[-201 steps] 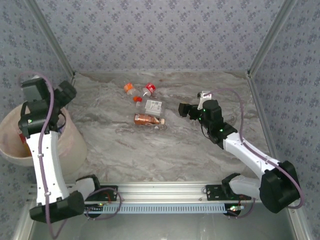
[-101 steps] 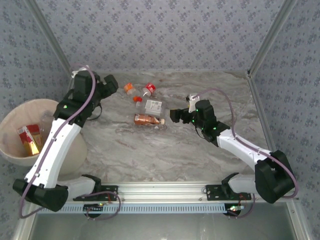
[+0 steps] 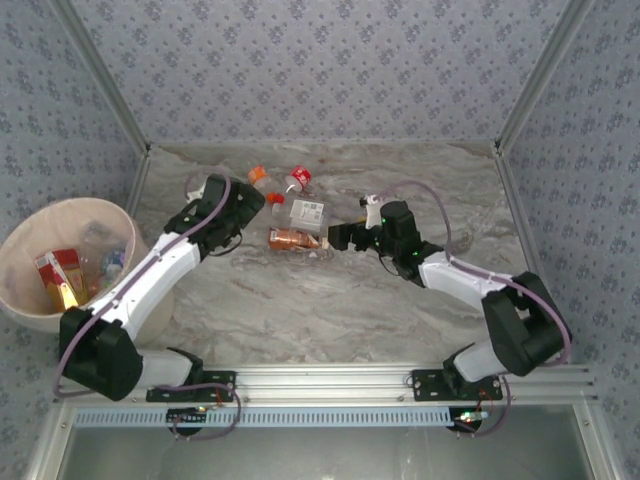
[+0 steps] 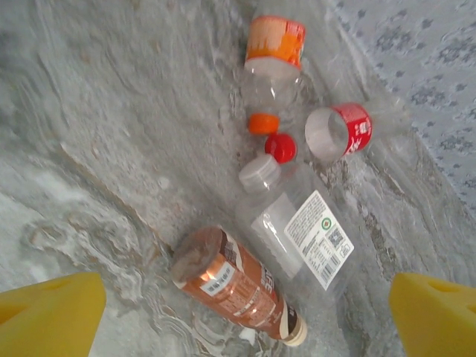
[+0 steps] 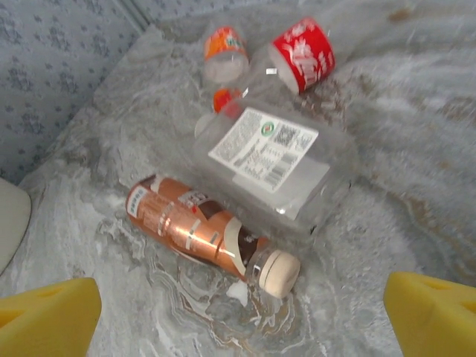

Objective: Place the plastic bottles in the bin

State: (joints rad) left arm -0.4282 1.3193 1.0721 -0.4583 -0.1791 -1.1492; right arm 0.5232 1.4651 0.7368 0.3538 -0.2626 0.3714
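Several plastic bottles lie grouped at the table's back middle: a copper-labelled bottle point(image 3: 296, 240), a clear one with a white label point(image 3: 306, 211), a red-labelled one point(image 3: 298, 178) and an orange-labelled one point(image 3: 259, 176). My left gripper point(image 3: 255, 205) hovers open just left of them. From the left wrist, the copper bottle point(image 4: 234, 286) lies between the yellow fingertips point(image 4: 48, 312), untouched. My right gripper point(image 3: 335, 237) stands open just right of that bottle's cream cap point(image 5: 277, 271), which faces the right wrist camera. The pale bin point(image 3: 20, 250) stands at the far left with bottles point(image 3: 58, 275) inside.
Patterned walls close in the back and both sides. The bin's rim point(image 5: 9, 216) shows at the left edge of the right wrist view. Marbled table surface point(image 3: 330, 310) lies open in front of the bottles.
The left arm has swung from above the bin rightward to the bottle group. The right gripper has slid left, closer to the copper bottle. Both stayed open.
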